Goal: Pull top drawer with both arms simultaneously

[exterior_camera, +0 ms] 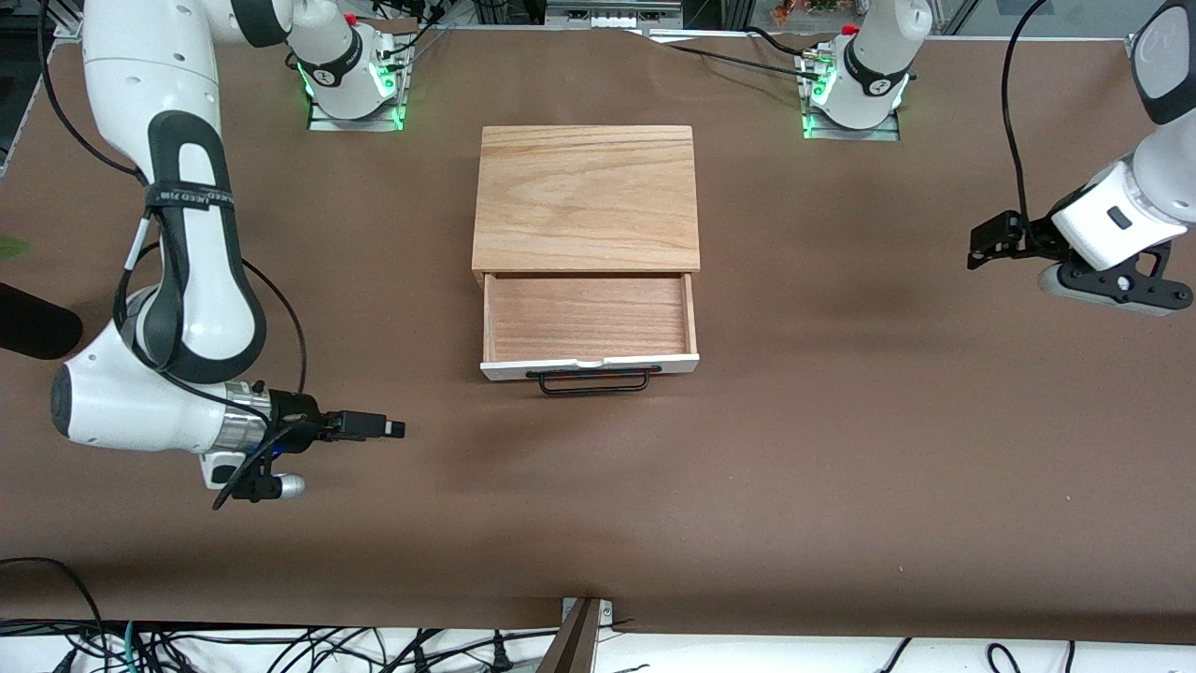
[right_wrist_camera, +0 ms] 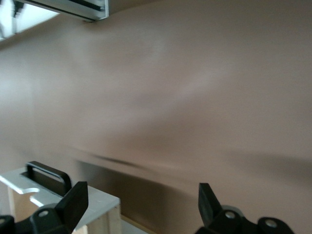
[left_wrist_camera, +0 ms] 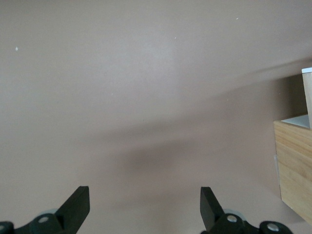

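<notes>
Top drawer (exterior_camera: 589,322) stands pulled out of the light-wood cabinet (exterior_camera: 586,196) at mid-tabletop, its reddish interior exposed and its black wire handle (exterior_camera: 594,381) facing the front camera; the pull appears complete, though full extension cannot be confirmed. Left hand (exterior_camera: 992,241) hovers over the tabletop (exterior_camera: 841,449) toward its own end, fingers apart and empty. Right hand (exterior_camera: 391,428) hovers likewise at its end, fingers apart. Brown covering is bare; cables trail along the front edge.

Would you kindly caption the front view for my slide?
Top drawer pulled open from its cabinet; left gripper and right gripper hang apart, both open.
</notes>
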Motion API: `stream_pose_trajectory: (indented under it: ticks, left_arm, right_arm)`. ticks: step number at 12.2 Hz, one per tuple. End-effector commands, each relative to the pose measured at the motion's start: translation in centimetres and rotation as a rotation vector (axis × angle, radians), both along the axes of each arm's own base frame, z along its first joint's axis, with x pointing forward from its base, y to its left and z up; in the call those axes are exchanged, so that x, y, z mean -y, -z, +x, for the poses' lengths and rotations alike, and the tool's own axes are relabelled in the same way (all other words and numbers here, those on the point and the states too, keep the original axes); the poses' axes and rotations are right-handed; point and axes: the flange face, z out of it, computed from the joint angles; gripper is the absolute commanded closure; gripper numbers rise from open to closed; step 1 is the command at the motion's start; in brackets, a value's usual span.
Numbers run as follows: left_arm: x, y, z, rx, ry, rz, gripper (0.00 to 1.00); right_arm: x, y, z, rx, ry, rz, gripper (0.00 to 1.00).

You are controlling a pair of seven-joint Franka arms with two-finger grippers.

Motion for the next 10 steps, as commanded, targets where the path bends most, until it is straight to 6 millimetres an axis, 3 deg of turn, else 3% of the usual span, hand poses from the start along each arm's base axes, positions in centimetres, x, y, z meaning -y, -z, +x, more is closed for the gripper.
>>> stream_pose_trajectory:
  ticks: [1,2,5,6,8,10]
  left_arm:
    - [-0.2,-1.3,-1.8,-0.024,-0.017,0.024,0.00]
    - [-0.2,-1.8,-2.1,-0.048,-0.051,0.019,0.00]
    - [-0.1,-2.2,-2.5,-0.077,-0.110,0.030,0.00]
    - [0.0,-2.2,-2.6,-0.077,-0.109,0.032,0.00]
    - [0.2,-2.2,-2.5,-0.076,-0.093,0.036,0.00]
    - [0.4,-2.0,-2.5,-0.082,-0.087,0.036,0.00]
  right_arm:
    - [1.7,-4.8,-1.4,-0.035,0.002,-0.152,0.00]
    - [2.7,-5.0,-1.8,-0.067,0.015,-0.225,0.00]
    - [6.3,-11.3,-3.5,-0.030,-0.021,-0.410,0.00]
    - [7.8,-12.3,-4.2,-0.053,-0.026,-0.454,0.00]
    - [10.6,-17.1,-5.8,-0.008,0.005,-0.527,0.00]
    - [13.6,-22.1,-8.7,0.041,0.046,-0.583,0.00]
